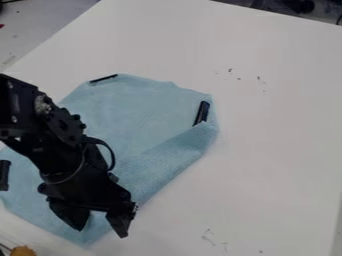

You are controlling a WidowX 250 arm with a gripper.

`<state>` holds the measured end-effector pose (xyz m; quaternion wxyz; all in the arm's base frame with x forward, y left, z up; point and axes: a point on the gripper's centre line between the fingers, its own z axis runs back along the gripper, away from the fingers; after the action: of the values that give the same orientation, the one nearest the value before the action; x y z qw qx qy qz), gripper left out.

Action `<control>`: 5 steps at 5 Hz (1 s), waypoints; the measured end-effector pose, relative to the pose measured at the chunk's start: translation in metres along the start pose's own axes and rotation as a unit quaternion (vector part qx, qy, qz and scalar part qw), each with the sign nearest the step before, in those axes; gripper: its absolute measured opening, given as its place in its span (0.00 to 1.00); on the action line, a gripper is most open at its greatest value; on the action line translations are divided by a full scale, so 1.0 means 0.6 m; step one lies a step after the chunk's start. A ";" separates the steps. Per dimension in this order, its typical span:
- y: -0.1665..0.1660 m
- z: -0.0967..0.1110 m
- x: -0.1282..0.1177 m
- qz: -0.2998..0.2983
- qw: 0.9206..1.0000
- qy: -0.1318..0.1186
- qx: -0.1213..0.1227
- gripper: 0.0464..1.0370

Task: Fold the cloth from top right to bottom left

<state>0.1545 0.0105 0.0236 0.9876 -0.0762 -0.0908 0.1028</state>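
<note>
The gripper (102, 231) hangs over the lower end of the cloth in the camera view, its two fingers apart and pointing down, so it is open. Light blue cloth (143, 112) lies on the white table, partly covered by the arm. A band along its lower right side appears folded over, running from the right corner down towards the gripper. Black strips lie on the cloth at its top (103, 78), right (202, 113) and left (4, 175). Whether a fingertip touches the cloth is unclear.
The white table (267, 150) extends to the right of the cloth and above it, with small dark marks on it. A yellow-orange object (23, 251) is at the bottom left edge. Dark items lie beyond the table's top right edge.
</note>
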 end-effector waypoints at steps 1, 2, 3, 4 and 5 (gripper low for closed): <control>0.000 -0.002 -0.002 0.002 1.000 0.005 0.000 0.96; -0.010 0.003 0.024 -0.030 1.000 0.005 0.002 0.96; -0.039 0.021 0.083 -0.093 0.995 0.013 0.021 0.96; -0.094 0.033 0.161 -0.188 0.981 0.027 0.041 0.96; -0.136 0.003 0.232 -0.245 0.967 0.059 0.026 0.96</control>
<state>0.3033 -0.0380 0.0620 0.9879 -0.0317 -0.0456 -0.1451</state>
